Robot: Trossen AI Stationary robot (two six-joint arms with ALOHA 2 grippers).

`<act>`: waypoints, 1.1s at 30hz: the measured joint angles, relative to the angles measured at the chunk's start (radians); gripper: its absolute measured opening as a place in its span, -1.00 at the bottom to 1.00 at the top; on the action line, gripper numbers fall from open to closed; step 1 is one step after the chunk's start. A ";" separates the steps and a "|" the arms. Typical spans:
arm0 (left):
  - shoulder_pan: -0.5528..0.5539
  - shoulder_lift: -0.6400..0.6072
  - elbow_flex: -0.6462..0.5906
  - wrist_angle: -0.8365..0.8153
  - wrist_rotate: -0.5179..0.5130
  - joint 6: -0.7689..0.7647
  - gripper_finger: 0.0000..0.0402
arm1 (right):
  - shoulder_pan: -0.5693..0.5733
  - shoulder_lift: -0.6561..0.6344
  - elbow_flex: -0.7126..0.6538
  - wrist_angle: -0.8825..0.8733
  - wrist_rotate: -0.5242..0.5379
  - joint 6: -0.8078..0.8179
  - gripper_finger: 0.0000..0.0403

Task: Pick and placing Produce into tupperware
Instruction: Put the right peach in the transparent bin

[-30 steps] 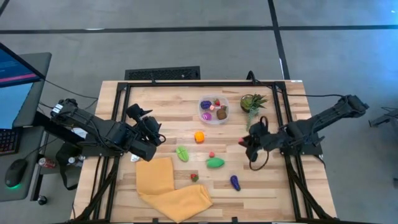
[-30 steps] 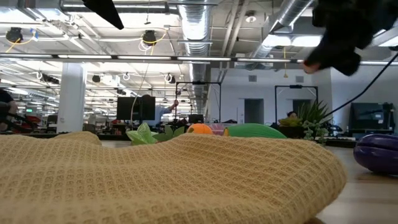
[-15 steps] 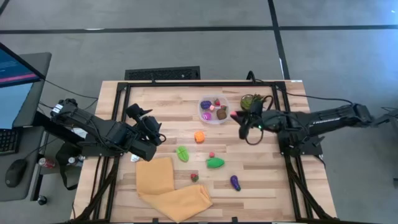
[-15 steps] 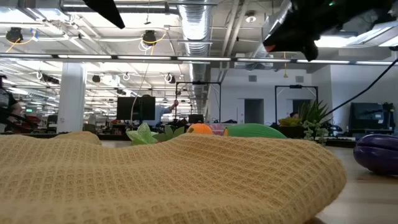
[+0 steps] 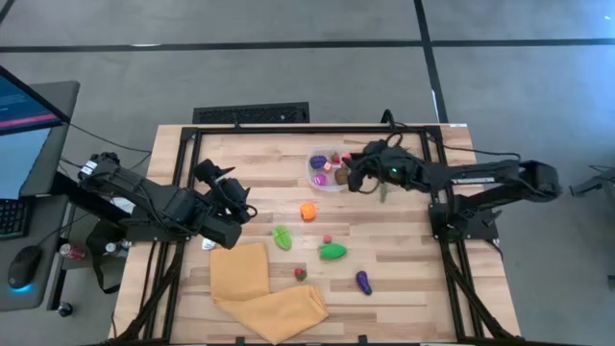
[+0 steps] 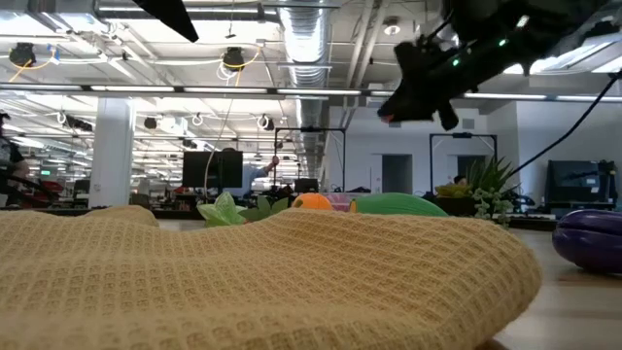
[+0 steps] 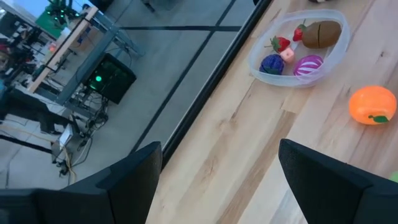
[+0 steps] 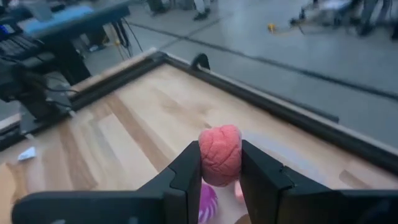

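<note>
The tupperware point(image 5: 330, 170), a round clear tub, stands at the far middle of the table and holds purple, magenta, brown and red Produce pieces; it also shows in the left wrist view point(image 7: 298, 46). My right gripper point(image 5: 353, 177) hovers at the tub's right rim, shut on a small red piece point(image 8: 219, 149). More Produce lies on the wood: an orange point(image 5: 307, 210), a leafy green piece point(image 5: 282, 236), a green piece point(image 5: 332, 251), two small red pieces and a purple eggplant point(image 5: 363, 282). My left gripper point(image 5: 235, 200) waits open at the table's left. My right gripper pinches the small red piece by its two sides point(image 8: 205, 158) between the ends of its fingers. The fingers come from the table's right, slanting a little downward. The piece is lifted clear, over the tub's right part, its top standing above the fingertips.
A folded yellow cloth point(image 5: 261, 288) lies at the near left. A small potted plant point(image 5: 389, 156) stands just right of the tub, partly under my right arm. A black frame rims the table. A monitor and keyboard stand off the table's left side.
My right gripper has swung from the table's right middle toward the far edge and to the left, past the potted plant, to the tub's right rim. It has stayed shut on the red piece all the way.
</note>
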 joint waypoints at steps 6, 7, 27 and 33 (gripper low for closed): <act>0.000 0.000 0.000 0.000 -0.007 -0.011 0.57 | -0.082 0.144 0.074 -0.004 -0.096 0.016 -0.42; 0.000 0.000 0.000 0.000 -0.007 -0.012 0.57 | -0.092 0.166 0.089 -0.005 -0.109 0.016 -0.42; 0.000 0.000 0.000 -0.003 -0.014 -0.088 0.57 | -0.211 0.523 0.440 -0.444 -0.205 0.001 -0.42; 0.000 0.000 0.000 -0.004 -0.014 -0.089 0.57 | -0.197 0.548 0.448 -0.447 -0.221 0.000 -0.39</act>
